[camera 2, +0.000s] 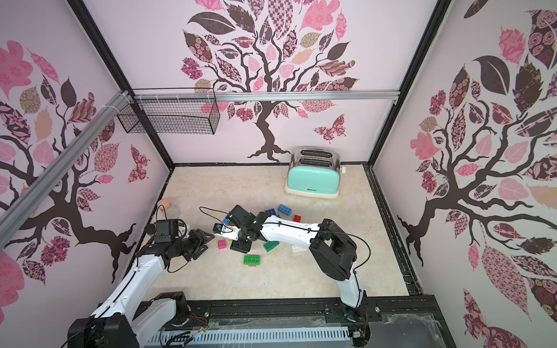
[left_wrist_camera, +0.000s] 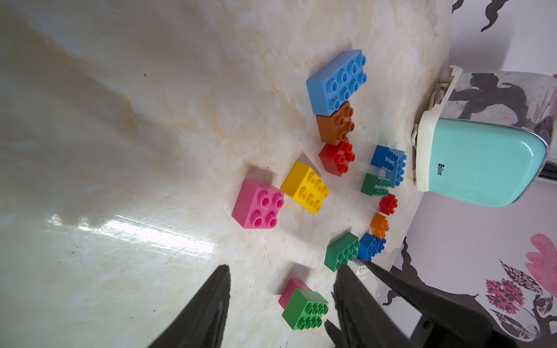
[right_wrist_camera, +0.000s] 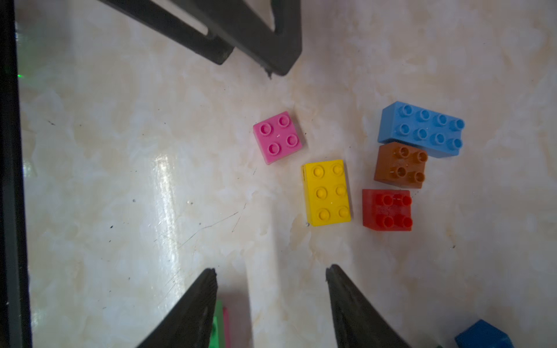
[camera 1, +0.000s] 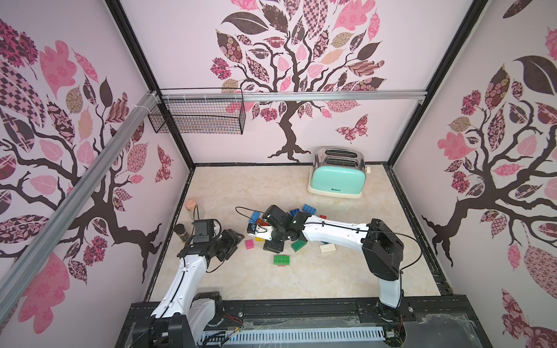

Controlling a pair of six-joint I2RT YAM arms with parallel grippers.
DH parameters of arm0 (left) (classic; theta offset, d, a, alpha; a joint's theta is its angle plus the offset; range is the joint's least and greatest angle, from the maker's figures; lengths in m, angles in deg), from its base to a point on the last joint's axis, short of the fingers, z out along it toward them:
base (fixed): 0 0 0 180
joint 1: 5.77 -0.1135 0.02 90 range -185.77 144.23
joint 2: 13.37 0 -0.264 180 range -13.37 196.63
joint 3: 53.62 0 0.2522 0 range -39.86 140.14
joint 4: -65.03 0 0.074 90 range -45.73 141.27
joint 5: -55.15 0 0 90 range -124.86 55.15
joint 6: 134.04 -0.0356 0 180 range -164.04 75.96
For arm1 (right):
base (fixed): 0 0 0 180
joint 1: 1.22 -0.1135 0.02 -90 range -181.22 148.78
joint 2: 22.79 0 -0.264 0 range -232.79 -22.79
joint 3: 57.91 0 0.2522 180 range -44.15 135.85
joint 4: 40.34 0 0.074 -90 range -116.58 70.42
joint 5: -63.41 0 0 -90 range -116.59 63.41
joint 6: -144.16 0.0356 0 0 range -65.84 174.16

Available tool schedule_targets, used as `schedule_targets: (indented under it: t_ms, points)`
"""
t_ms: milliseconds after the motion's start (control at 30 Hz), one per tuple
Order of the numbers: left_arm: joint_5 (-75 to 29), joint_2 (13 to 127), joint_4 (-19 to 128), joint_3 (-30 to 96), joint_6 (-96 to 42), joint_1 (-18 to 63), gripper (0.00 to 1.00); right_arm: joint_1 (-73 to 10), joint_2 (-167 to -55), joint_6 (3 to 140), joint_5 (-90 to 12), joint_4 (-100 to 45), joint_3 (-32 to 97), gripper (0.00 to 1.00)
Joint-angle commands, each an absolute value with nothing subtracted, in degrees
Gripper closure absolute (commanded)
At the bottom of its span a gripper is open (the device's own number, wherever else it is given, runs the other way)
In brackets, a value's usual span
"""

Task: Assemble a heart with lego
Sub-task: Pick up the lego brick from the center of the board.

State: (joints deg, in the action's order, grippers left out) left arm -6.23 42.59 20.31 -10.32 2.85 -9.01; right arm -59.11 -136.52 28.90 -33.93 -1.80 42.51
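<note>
Leftmost, a jar (camera 1: pixel 193 206) stood at the table (camera 1: pixel 271 283) edge, then the left gripper (left_wrist_camera: pixel 281 268) and right gripper (right_wrist_camera: pixel 270 268), both gaping empty near a loose studded pink brick (right_wrist_camera: pixel 277 137), yellow brick (right_wrist_camera: pixel 327 192) and red brick (right_wrist_camera: pixel 387 209) mid-table, a toaster (camera 1: pixel 337 177) far right.

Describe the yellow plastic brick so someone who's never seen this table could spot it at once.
Start at the mint-green toaster at the back of the table, then come forward toward the robot. The yellow plastic brick lies studs up between a pink square brick and a red square brick. It is the only yellow one, with six studs to their four.
</note>
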Motion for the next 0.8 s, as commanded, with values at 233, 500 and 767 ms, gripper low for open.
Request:
schedule_targets:
  t_ms: [233, 500, 767]
  points:
    - [-7.38, 41.53, 18.11, -9.56, 2.07, -9.28, 0.42, -56.86, -146.17, 29.29, -35.56, -4.08, 51.71, 0.39]
    - [-8.21, 41.85, 17.36, -9.26, 1.69, -9.35, 0.42, -56.16, -150.42, 29.03, -37.13, -3.21, 55.26, 0.43]
    - [-8.33, 41.91, 17.46, -9.34, 1.76, -9.37, 0.42, -56.16, -154.31, 28.85, -38.14, -1.3, 58.88, 0.49]
